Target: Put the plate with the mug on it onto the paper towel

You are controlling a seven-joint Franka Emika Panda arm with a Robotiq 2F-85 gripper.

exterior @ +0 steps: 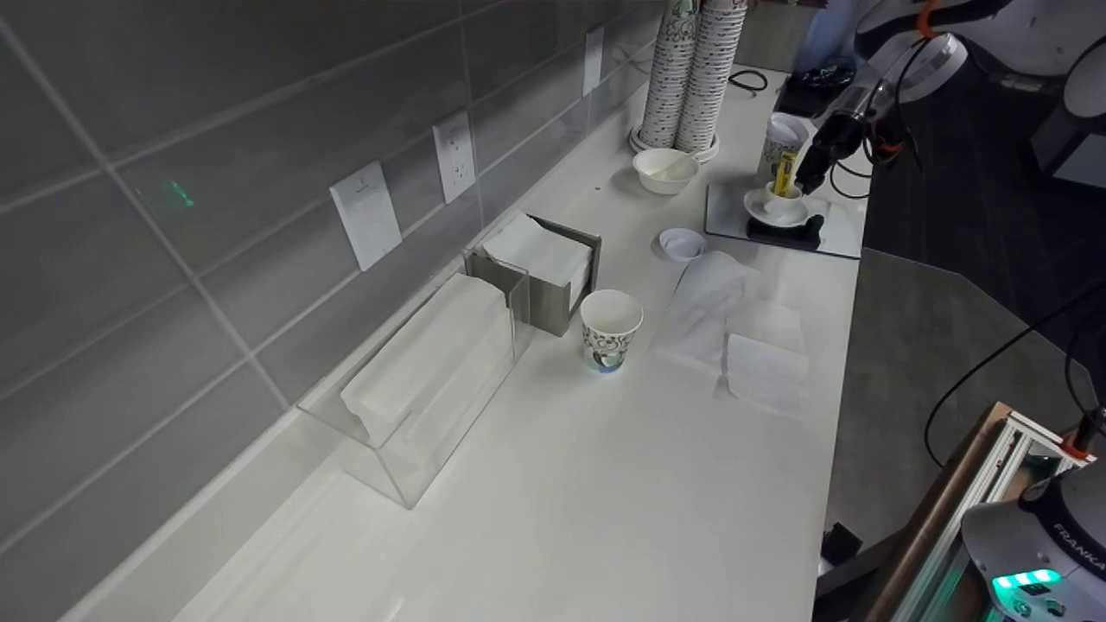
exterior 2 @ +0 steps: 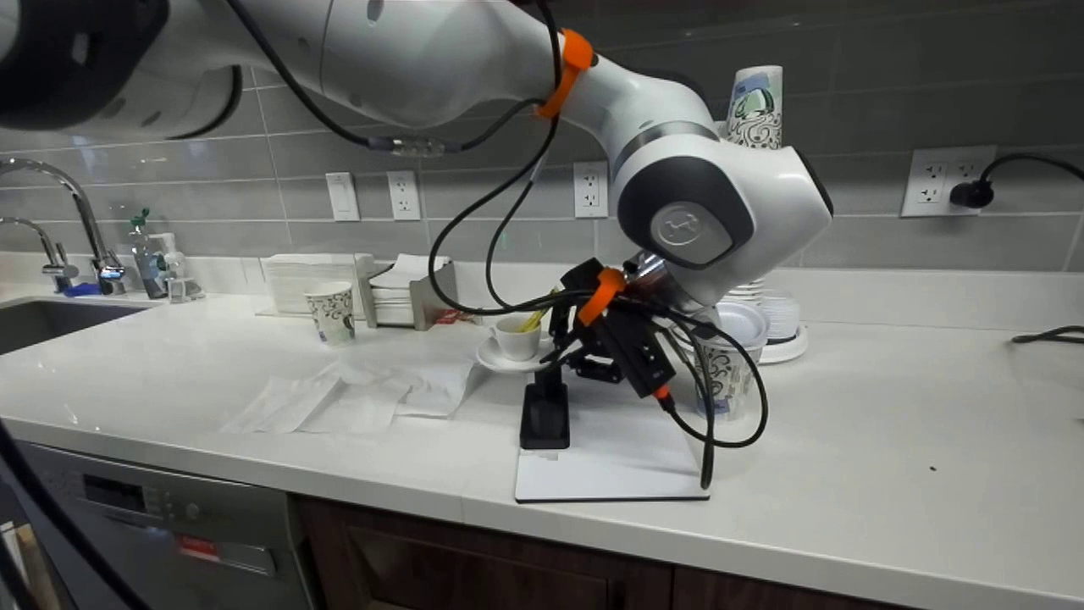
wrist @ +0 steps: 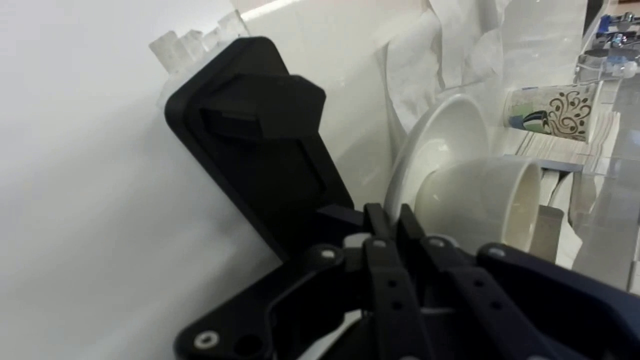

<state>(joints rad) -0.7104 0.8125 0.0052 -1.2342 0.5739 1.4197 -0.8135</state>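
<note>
One round white saucer (wrist: 450,132) bearing a white mug (wrist: 462,202). Both are plain and glossy; the saucer is shallow with a raised rim, the mug smooth-walled and wide at the mouth. A yellow strip (exterior: 784,173) with dark marks projects from the mug, toward 12 o'clock in an exterior view. The gripper (wrist: 391,215): its fingers pinch the saucer's rim from both faces. Location: the saucer is at the gripper's fingertips, near a black stand (wrist: 265,160) that lies at 10 o'clock from the gripper in the wrist view and rests on a white panel (exterior 2: 610,474); whether saucer and stand touch cannot be told. Orientation: the mug sits roughly upright on the saucer, its mouth toward 12 o'clock in both exterior views and toward 3 o'clock in the wrist view. The saucer being round, only its foreshortened outline is elongated: roughly from 9 to 3 o'clock in both exterior views, and from 7 to 1 o'clock in the wrist view. Creased paper towels (exterior: 766,371) lie on the table (exterior: 657,510), near the saucer but apart from it, at 6 o'clock from it in an exterior view. A patterned paper cup (exterior: 610,333) stands upright on the table, at 8 o'clock from the saucer in an exterior view.
</note>
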